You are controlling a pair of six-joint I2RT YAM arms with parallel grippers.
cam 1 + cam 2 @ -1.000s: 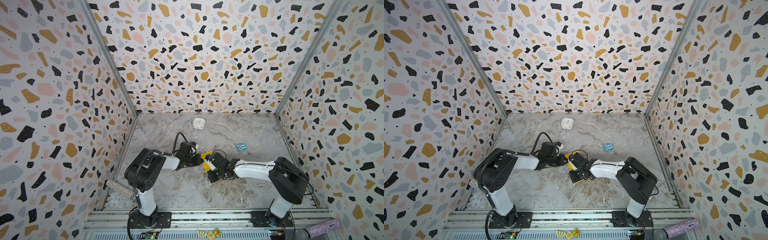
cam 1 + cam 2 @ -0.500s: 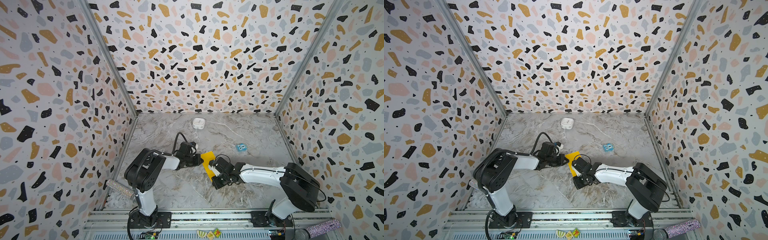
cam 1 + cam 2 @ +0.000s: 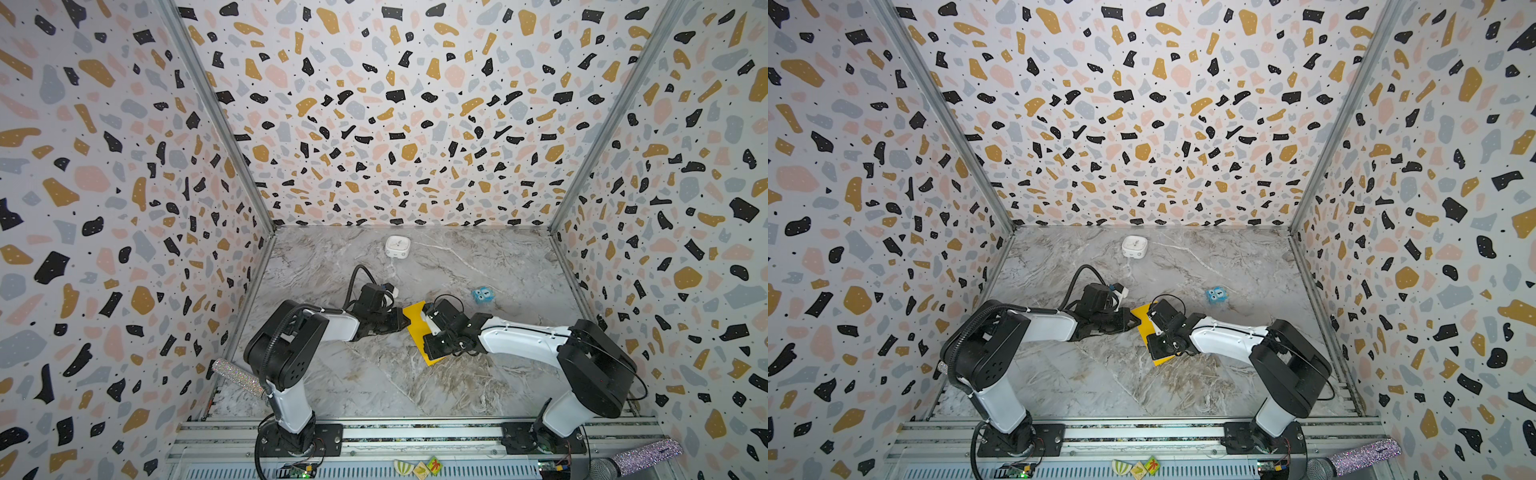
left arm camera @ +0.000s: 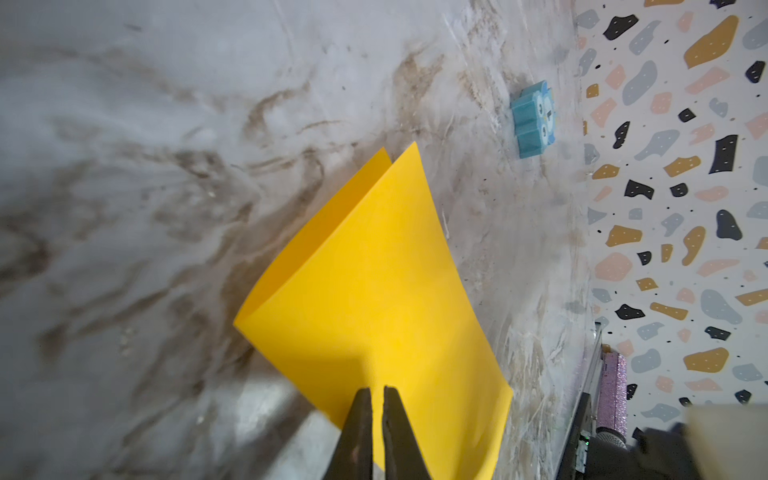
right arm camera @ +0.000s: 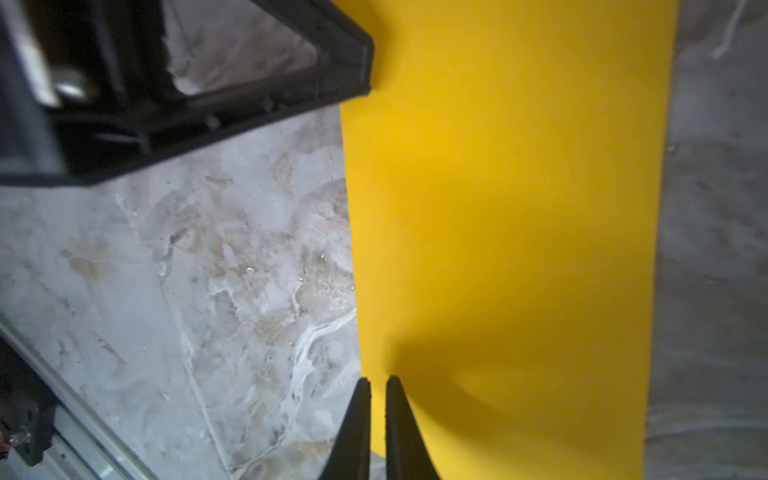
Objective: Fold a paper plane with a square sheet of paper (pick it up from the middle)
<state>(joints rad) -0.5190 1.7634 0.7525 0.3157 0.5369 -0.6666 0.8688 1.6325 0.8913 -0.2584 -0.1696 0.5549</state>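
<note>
Near the middle of the counter (image 3: 374, 386), we see the square sheet of paper (image 3: 415, 328) folded in half, its long axis running from 11 to 5 o'clock in both top views. Our left gripper (image 4: 377, 390) reaches in low from 9 o'clock, jaws clenched on the far end. Our right gripper (image 5: 377, 380) comes from 3 o'clock, jaws shut above the near end, forearm nearly level.

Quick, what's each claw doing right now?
Left claw: closed on the yellow paper, at its edge.
Right claw: closed above the same paper's edge.
</note>
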